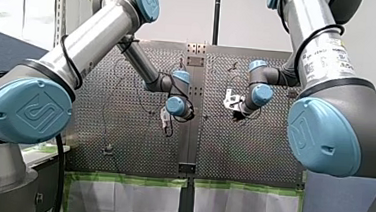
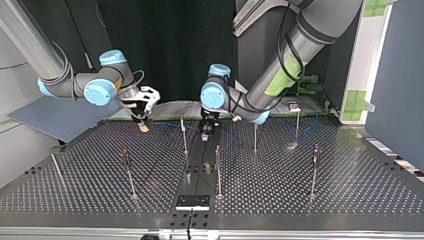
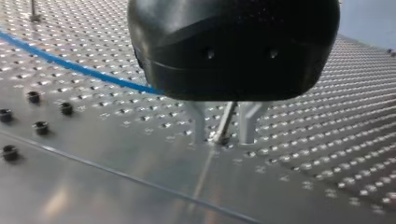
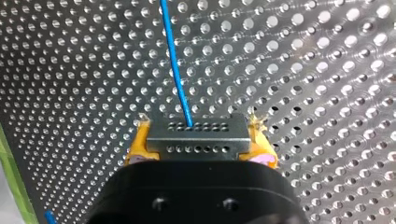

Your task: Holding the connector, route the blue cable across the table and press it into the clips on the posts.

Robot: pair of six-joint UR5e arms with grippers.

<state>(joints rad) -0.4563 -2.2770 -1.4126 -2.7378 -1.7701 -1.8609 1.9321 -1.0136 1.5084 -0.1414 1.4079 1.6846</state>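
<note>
The right gripper [image 4: 197, 134] is clamped on the connector [image 4: 196, 143], yellow pads [image 4: 136, 144] at either side. The blue cable [image 4: 176, 70] leaves the connector's front, running ahead over the perforated table [image 4: 317, 74]. Away from the connector, the left gripper [image 3: 223, 135] stands parted astride a thin post [image 3: 228, 116].

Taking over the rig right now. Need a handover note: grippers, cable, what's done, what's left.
Right gripper: shut on the connector, with a yellow pad on each side.
Left gripper: open, close above the table, holding nothing. A thin rod shows between its metal fingers.
Blue cable: leaves the connector and lies over the perforated table.
Done: connector grasped.
Left: route the cable to the posts and press it into the clips. The clips are too small to tell whether any holds cable yet.
</note>
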